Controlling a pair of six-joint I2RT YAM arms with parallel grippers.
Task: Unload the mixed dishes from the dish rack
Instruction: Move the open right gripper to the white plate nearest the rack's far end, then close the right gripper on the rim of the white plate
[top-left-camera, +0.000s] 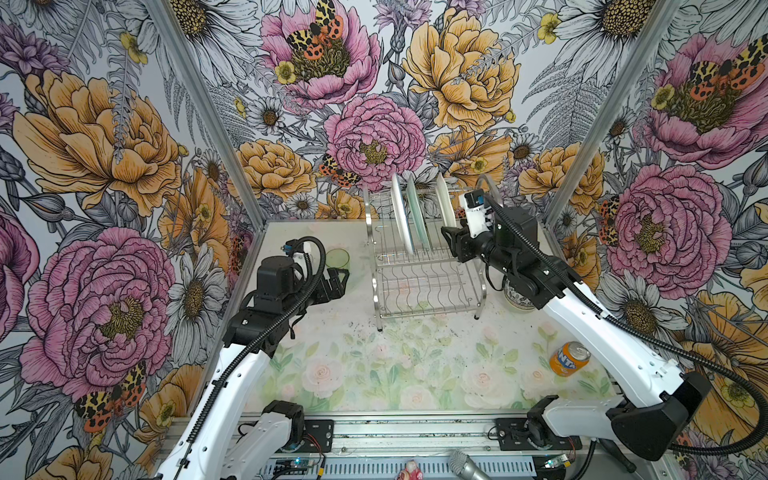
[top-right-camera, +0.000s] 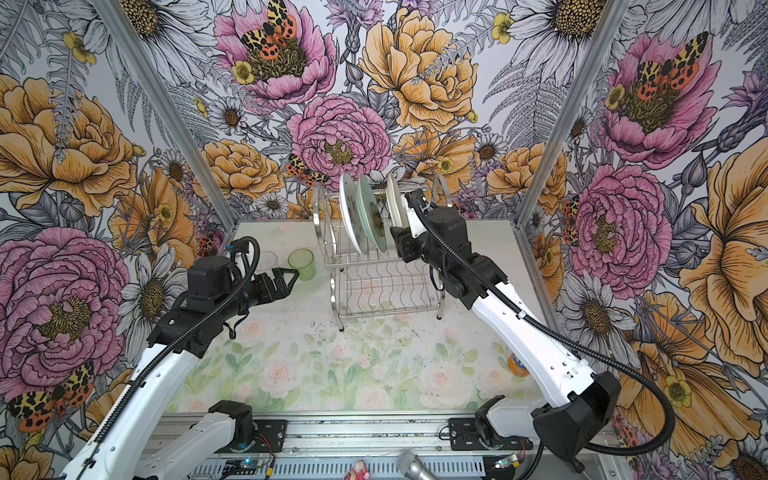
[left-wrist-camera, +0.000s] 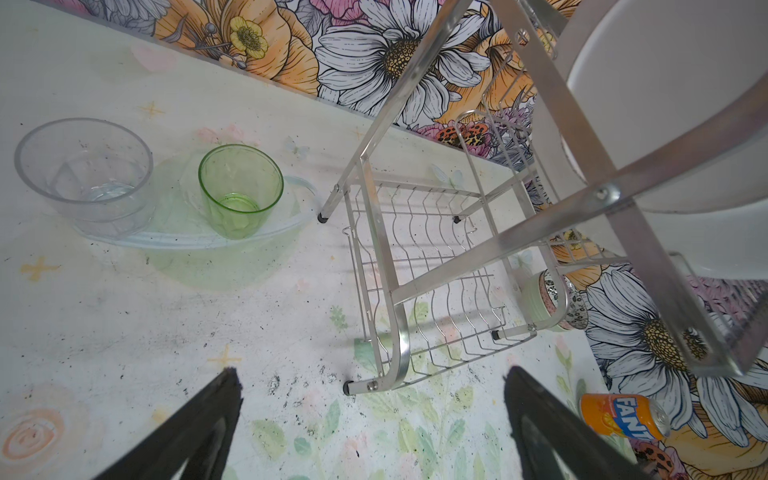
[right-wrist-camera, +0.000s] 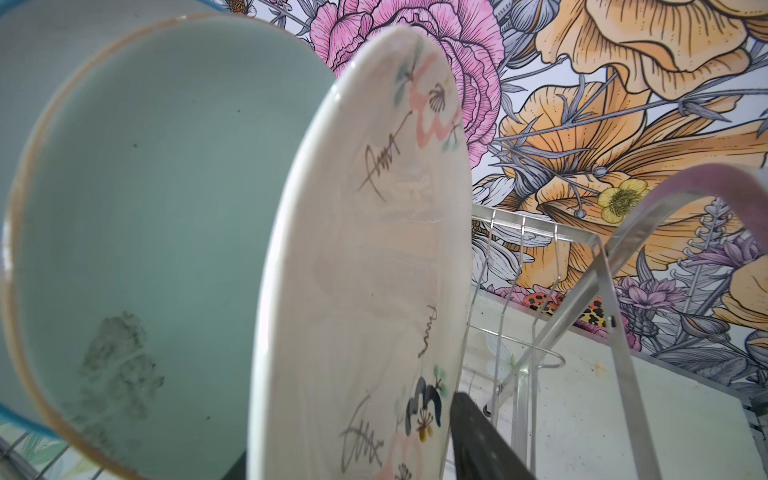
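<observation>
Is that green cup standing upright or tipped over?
Upright. The green tumbler stands on its base, open mouth facing up, beside the clear tumbler.

Bright, even, diffuse light fell from overhead; the dish rack cast only faint, soft shadows on the pale surface. Both top views bowed at their edges. Close before the right end effector, the cream plate was blurred. Ahead of the left end effector, the rack's nearest chrome bars were out of focus and glinting.
</observation>
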